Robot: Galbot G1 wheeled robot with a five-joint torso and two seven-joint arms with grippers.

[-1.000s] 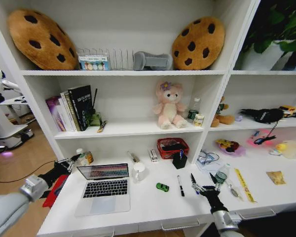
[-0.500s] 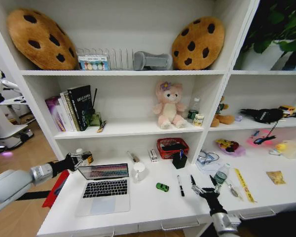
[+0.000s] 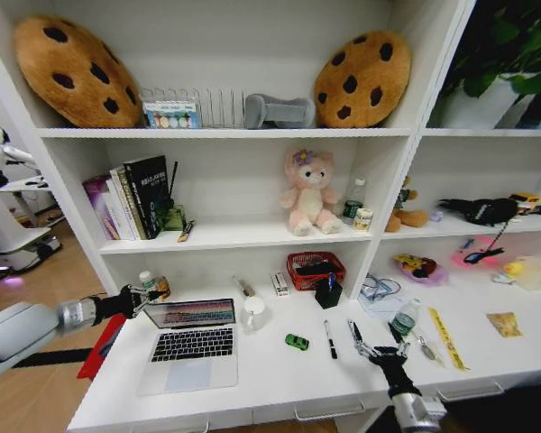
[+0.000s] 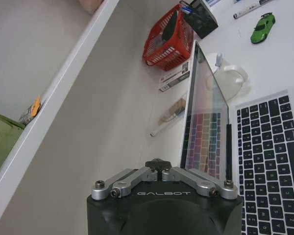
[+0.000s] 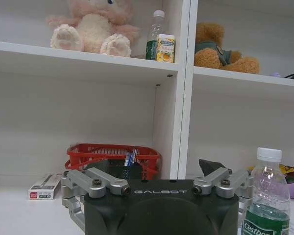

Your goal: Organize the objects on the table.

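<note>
White desk (image 3: 279,374) under shelving, lower half of frame. Laptop (image 3: 190,343), open, lower left of centre. Green car (image 3: 297,342) at centre; black pen (image 3: 329,338) just right of it. Bottle (image 3: 404,318) lower right; yellow packet (image 3: 505,324) far right. Left gripper (image 3: 150,295), fingers pressed together, at the laptop screen's upper left corner. Right gripper (image 3: 375,345), fingers spread, over the front edge beside the bottle.

The left gripper (image 3: 142,298) hangs just beside the open laptop (image 3: 191,347) lid, bottles (image 3: 153,286) crowding behind it. The right gripper (image 3: 380,346) has pens (image 3: 329,338) on one side and the clear bottle (image 3: 403,321) on the other, with bare table (image 3: 279,379) toward the green car (image 3: 296,342).
</note>
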